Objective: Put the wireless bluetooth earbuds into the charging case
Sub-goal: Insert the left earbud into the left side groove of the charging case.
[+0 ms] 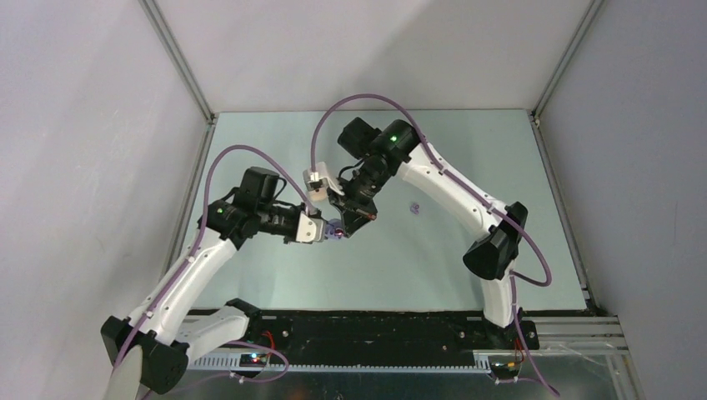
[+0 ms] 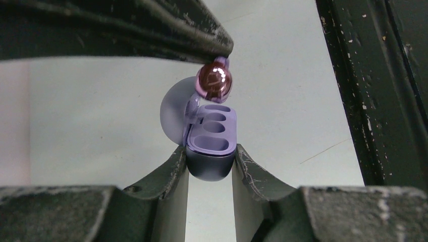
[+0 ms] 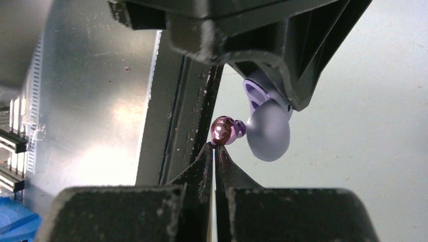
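Observation:
My left gripper [image 2: 209, 161] is shut on the rounded base of a purple charging case [image 2: 212, 146], held above the table with its lid [image 2: 174, 113] swung open to the left. The near pockets of the case show empty. A glossy purple earbud [image 2: 214, 80] hangs just over the far end of the case, pinched at the tips of my right gripper [image 3: 216, 146], which is shut on it. In the right wrist view the earbud [image 3: 223, 130] is close beside the open lid of the case [image 3: 267, 131]. From above, both grippers meet at mid-table around the case [image 1: 335, 227].
A second small purple earbud [image 1: 415, 208] lies on the pale green table [image 1: 467, 150] to the right of the grippers. Grey walls enclose the table on three sides. The arm bases stand along the black near edge [image 1: 375, 329].

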Action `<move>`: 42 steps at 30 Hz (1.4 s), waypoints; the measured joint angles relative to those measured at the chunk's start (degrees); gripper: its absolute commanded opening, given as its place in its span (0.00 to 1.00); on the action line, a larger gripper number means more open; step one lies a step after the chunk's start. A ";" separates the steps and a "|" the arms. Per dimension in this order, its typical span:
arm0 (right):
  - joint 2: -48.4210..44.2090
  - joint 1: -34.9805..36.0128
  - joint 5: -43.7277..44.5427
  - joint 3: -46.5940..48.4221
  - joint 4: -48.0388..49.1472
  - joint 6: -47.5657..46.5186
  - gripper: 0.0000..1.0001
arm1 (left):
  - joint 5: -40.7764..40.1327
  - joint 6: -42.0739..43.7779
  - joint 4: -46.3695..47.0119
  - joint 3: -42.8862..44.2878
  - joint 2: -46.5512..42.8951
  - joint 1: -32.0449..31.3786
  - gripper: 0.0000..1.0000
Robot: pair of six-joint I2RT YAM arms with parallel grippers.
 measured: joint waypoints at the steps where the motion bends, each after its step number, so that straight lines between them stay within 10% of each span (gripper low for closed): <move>1: 0.20 0.35 0.61 0.00 0.31 0.31 0.00 | -0.13 0.50 -0.42 0.00 0.00 -0.22 0.00; 42: 2.23 4.00 10.05 1.53 5.16 8.41 0.00 | -4.94 4.00 0.59 0.00 -0.09 -3.23 0.00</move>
